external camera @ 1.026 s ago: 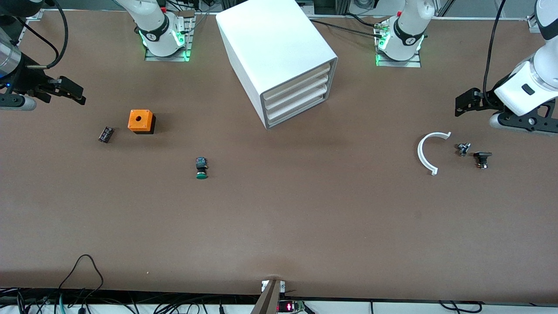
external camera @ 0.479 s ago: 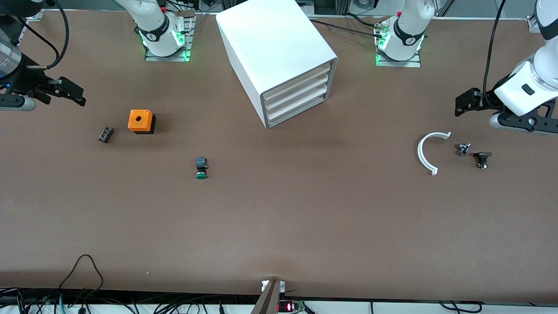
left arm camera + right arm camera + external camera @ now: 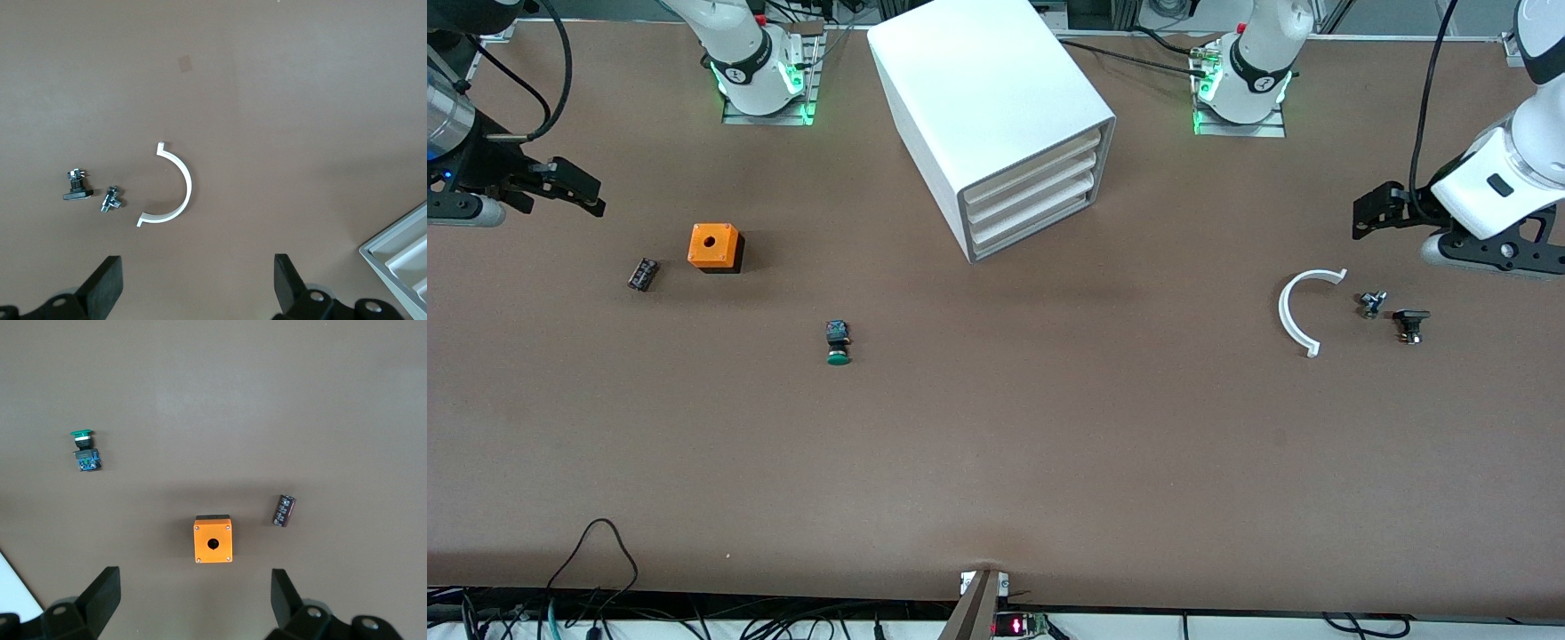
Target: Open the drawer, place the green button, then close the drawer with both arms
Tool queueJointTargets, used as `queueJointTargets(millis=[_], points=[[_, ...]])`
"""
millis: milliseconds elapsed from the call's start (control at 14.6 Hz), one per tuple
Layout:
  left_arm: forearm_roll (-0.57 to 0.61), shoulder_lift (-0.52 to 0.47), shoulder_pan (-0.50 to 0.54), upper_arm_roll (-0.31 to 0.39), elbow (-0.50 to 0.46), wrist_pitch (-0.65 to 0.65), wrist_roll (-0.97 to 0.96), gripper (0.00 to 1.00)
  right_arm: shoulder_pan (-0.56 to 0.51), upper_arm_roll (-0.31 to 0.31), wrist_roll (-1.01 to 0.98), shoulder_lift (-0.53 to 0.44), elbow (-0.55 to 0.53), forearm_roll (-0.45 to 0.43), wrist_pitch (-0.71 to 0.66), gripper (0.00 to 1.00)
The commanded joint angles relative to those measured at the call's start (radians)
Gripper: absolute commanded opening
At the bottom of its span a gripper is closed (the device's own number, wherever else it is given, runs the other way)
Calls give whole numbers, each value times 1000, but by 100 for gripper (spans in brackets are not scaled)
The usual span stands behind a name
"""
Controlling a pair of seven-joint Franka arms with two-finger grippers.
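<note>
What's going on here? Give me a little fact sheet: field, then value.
drawer: shut, bottom of the cabinet
button: on the table, nearer the camera than the orange cube
left gripper: open, empty, above the white arc
right gripper: open, empty, at the right arm's end of the table
progress: nothing started

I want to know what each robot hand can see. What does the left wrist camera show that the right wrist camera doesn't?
Only the left wrist view shows the white curved piece, a small silver part, a small black part and a corner of the cabinet with its stacked trays.

Only the right wrist view shows the button with its green cap, the orange cube and a small dark cylinder.

Both show the bare brown table and that arm's own black jaws standing open, holding nothing.
</note>
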Motion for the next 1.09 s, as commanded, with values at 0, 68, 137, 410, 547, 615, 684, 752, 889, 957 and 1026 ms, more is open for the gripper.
queueJointTargets(millis=[0, 68, 137, 410, 547, 615, 684, 752, 889, 957, 1026], points=[[7, 33, -8, 2, 51, -40, 4, 100, 3, 0, -10, 13, 50, -9, -3, 100], [13, 69, -8, -3, 56, -35, 2, 100, 4, 0, -9, 22, 58, -9, -6, 100], [10, 82, -5, -20, 56, -33, 4, 100, 4, 1, -9, 26, 61, -9, -8, 100], [-74, 120, 72, -70, 16, -15, 10, 100, 18, 1, 7, 97, 75, -8, 38, 100], [-76, 149, 74, -76, -27, -15, 11, 100, 35, 0, 4, 163, 115, -3, 87, 100], [-87, 175, 74, -83, -48, -15, 10, 100, 44, 1, 4, 199, 153, -2, 89, 100], [-132, 195, 75, -92, -76, -15, 11, 100, 78, 4, 8, 230, 174, -8, 88, 100], [-204, 220, 75, -95, -105, -10, 11, 100, 86, 4, 16, 250, 178, -9, 92, 100], [-342, 264, 74, -98, -162, 31, 11, 100, 104, 4, 25, 334, 225, -3, 101, 100], [-388, 286, 74, -115, -194, 60, 13, 100, 112, 4, 45, 350, 254, -2, 91, 100], [-425, 306, 72, -141, -218, 88, 13, 100, 103, 3, 30, 356, 254, 0, 88, 100]])
